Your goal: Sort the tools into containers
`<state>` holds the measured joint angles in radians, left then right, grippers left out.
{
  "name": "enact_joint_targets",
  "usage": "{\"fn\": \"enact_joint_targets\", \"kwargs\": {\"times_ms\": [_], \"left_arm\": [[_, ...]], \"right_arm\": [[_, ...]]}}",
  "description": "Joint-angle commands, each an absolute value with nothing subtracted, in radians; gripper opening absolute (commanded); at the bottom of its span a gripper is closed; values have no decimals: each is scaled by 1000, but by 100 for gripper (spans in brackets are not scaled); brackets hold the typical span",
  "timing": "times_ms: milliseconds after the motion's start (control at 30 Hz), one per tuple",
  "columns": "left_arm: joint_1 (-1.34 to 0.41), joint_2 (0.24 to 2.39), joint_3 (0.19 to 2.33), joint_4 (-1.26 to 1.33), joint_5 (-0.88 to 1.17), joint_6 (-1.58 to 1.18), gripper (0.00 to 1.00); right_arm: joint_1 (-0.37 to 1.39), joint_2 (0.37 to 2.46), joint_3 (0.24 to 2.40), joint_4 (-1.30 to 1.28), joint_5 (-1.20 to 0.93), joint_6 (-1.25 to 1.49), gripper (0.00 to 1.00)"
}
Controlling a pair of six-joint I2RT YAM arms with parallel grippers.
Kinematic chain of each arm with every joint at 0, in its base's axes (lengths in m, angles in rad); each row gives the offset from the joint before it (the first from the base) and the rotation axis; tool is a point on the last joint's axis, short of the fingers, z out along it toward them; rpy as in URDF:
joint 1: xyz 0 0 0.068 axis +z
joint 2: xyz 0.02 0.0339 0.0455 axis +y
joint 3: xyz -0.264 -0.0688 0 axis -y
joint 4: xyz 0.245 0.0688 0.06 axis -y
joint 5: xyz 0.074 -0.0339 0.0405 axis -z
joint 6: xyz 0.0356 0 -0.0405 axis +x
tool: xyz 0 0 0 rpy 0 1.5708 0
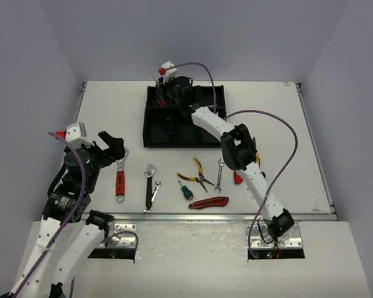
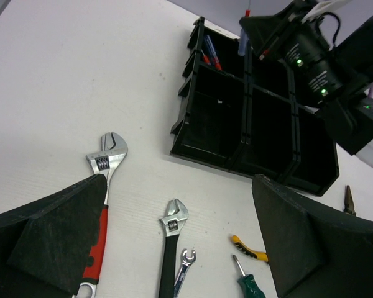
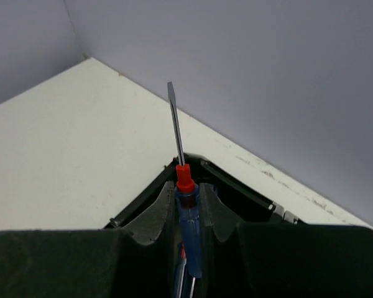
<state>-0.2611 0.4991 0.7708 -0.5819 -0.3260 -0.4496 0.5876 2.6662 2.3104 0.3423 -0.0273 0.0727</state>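
Blue-handled screwdriver (image 3: 189,236) is clamped in the right hand (image 3: 188,200) above the black tray's (image 1: 183,144) far-left corner; the left hand (image 1: 114,144), fingers apart, hangs over the table's (image 1: 298,124) left side.

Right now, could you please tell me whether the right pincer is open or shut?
Shut: the right pincer clamps the blue screwdriver, both fingers pressed against its handle.
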Motion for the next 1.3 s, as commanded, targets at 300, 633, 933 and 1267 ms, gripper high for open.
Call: {"fn": "enact_joint_targets", "kwargs": {"times_ms": [300,633,933,1267], "left_arm": [[-275,488,790,-556,-316,-440,100],[-268,491,795,-563,-351,-450,100],[-236,493,796,-581,-403,-474,100],[-224,489,792,-582,-411,-481,100]], "right_arm": [[575,2510,2281,310,-70,82,66],[580,2055,2033,-109,69,163,99],[582,1460,1264,-253,-15,399,99],[863,1363,992,-450,214,544,99]]}}
